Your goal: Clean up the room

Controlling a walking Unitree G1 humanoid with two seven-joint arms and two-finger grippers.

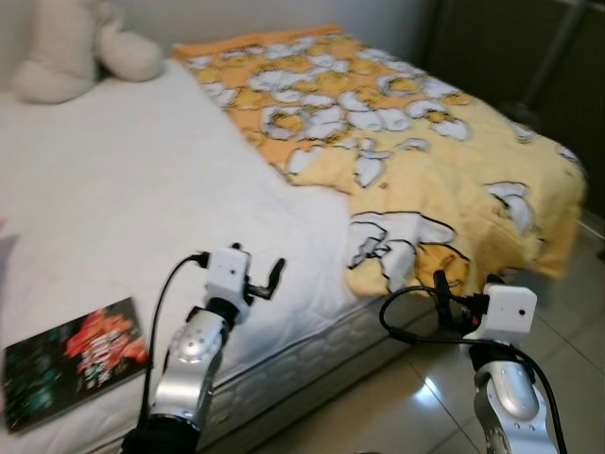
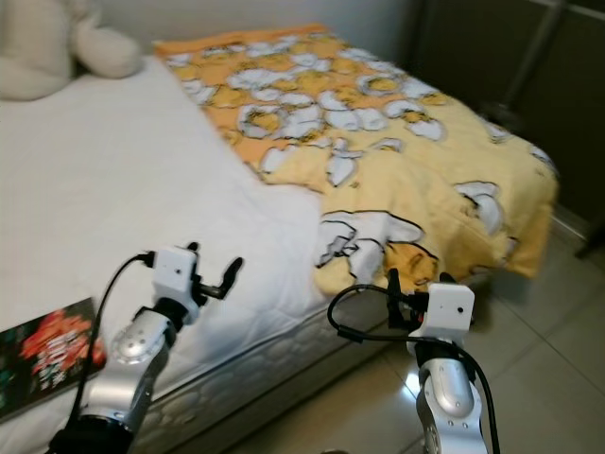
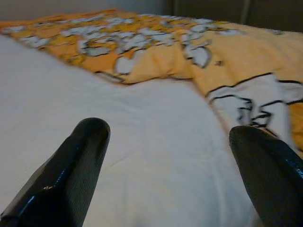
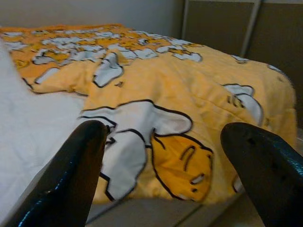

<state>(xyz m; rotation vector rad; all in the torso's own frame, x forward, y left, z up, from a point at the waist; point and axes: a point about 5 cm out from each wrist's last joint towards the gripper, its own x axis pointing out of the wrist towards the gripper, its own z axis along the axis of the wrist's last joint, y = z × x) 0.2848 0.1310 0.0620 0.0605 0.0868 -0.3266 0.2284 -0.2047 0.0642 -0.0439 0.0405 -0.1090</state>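
Risk first: you are facing a yellow blanket (image 1: pixel 397 161) that is lying bunched across the right half of the frame, its corner drooping over the mattress edge toward the tiled floor (image 1: pixel 425 388). If you are reaching for that hanging corner with one gripper alone, you are likely pinching a single fold, and the rest is probably sliding off the side as you pull. A second hazard: the book (image 1: pixel 71 359), sitting at the lower left of the frame close to the mattress edge, is within sweep of your left arm, and a careless swing is liable to knock it to the floor.

Pose: your left gripper (image 1: pixel 274 277) is hovering low over the white sheet (image 1: pixel 123 199), centre-left of the frame, fingers spread wide with nothing between them; the left wrist view is showing bare sheet and the blanket's edge beyond. Your right gripper (image 1: pixel 440 288) is hanging just off the bed's side, lower right of the frame, aimed at the drooping corner, fingers likewise parted and empty.

A plush toy (image 1: pixel 80 47) is resting in the upper left corner, well apart from both arms.
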